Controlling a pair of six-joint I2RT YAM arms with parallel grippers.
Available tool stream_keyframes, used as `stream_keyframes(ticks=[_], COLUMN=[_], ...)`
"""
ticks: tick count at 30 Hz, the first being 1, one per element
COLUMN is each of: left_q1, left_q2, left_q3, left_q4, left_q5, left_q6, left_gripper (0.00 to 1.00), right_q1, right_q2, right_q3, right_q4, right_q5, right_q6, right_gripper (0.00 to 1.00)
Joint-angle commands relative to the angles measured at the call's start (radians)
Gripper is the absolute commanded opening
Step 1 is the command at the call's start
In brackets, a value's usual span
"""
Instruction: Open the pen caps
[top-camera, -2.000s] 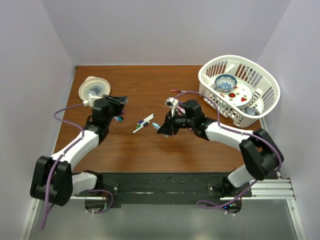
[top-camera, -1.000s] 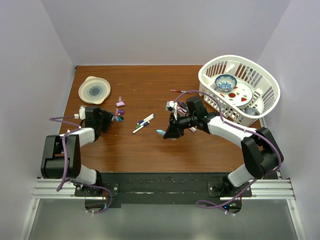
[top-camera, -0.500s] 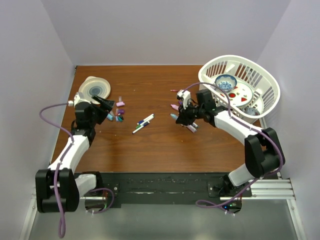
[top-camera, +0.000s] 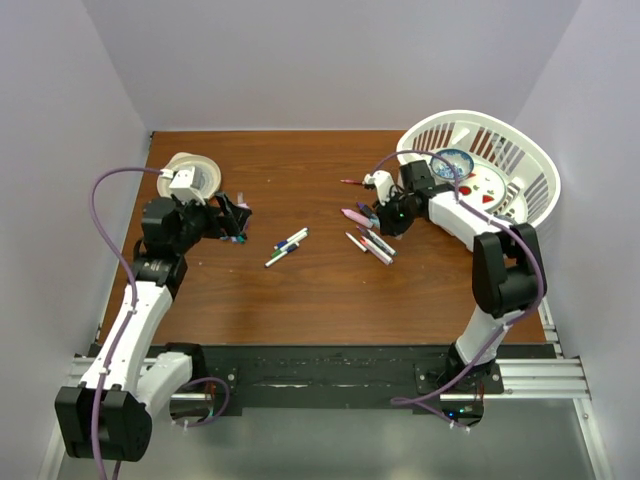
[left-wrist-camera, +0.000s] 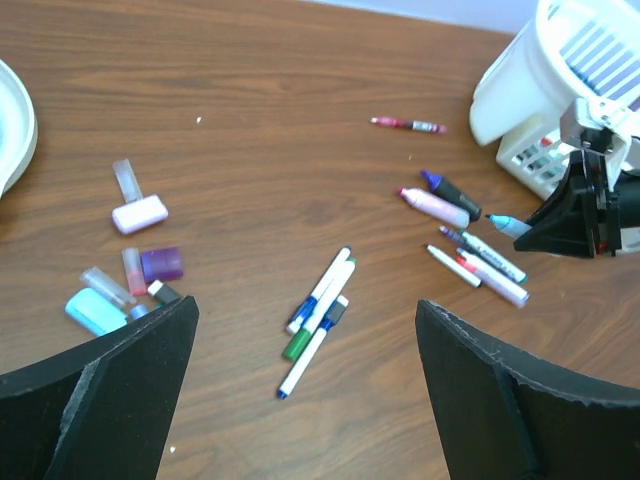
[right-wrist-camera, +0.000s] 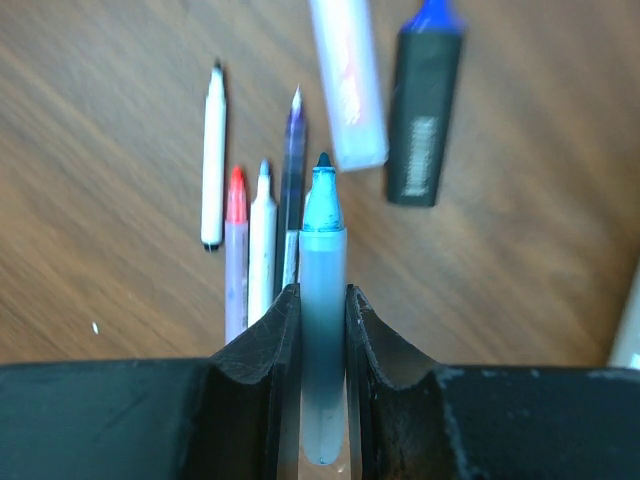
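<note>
The right claw (right-wrist-camera: 322, 300) pinches an uncapped teal pen (right-wrist-camera: 323, 225) above the desk (left-wrist-camera: 250, 120); the left claw (top-camera: 232, 217) stands spread near loose pen caps (left-wrist-camera: 161, 264).

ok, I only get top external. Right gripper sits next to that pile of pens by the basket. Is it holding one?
Observer: Yes. The right wrist view shows the right gripper shut on a teal highlighter, with the barrel pinched between both fingers.
Operator: Capped?
Observer: No. Its tip is bare and points away from the wrist.
Operator: And the left gripper?
Observer: The left wrist view shows the left gripper open, with nothing between its fingers. The loose caps lie on the wood just beyond one finger.
</note>
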Motion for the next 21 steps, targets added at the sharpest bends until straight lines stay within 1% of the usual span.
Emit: stream_keyframes(ticks=[1,3,5,9,10,12,13,17,21], left_q1=[-0.01,-0.01,-0.01,-0.012,-0.012,-0.012,-0.012,-0.012,-0.015], left_q2=[-0.014,-0.019,-0.019,-0.016,-0.018,-0.016,-0.016,-0.004,0.016], left_q3=[-0.007,-0.009,-0.012,-0.016,-0.018,-0.018,-0.019,-0.027,-0.033], left_q4=[-0.032,-0.029,-0.025,-0.015,-0.015,-0.015,-0.015,0.005,0.022], left_q5=[-0.005,-0.002,0.013,0.034,0.035,0.038,0.038,0.096,0.136], left_q6=[0.104,0.104,0.101,0.095,0.093,0.093,0.093,0.087,0.086], left_gripper=[0.96,0.96,0.96,0.96,0.96,0.97,0.97,0.97,0.98], right_q1=[-0.035,-0.047,-0.058,-0.066,-0.067,-0.075,-0.077,-0.083,-0.092], right_q2=[0.059,0.094,0.105,0.122,0.127,0.128,0.13,0.121,0.089], right_q3=[0.074,0.094,0.089,0.086,0.088,0.089,0.088,0.083,0.086], right_q4=[-0.128,-0.148,-0.155,-0.152,-0.15,-0.151,-0.152,-0.153,-0.164], right_q5=[-0.03,-0.053,-0.061,-0.061,-0.062,-0.071,-0.077,-0.103,-0.126], right_q6=[-0.056,-0.058,-0.059,-0.052,-0.047,-0.044,-0.043,-0.035,-0.027], right_gripper=[0.06,0.08,0.13,0.2,0.23,0.27,0.3,0.35,0.37])
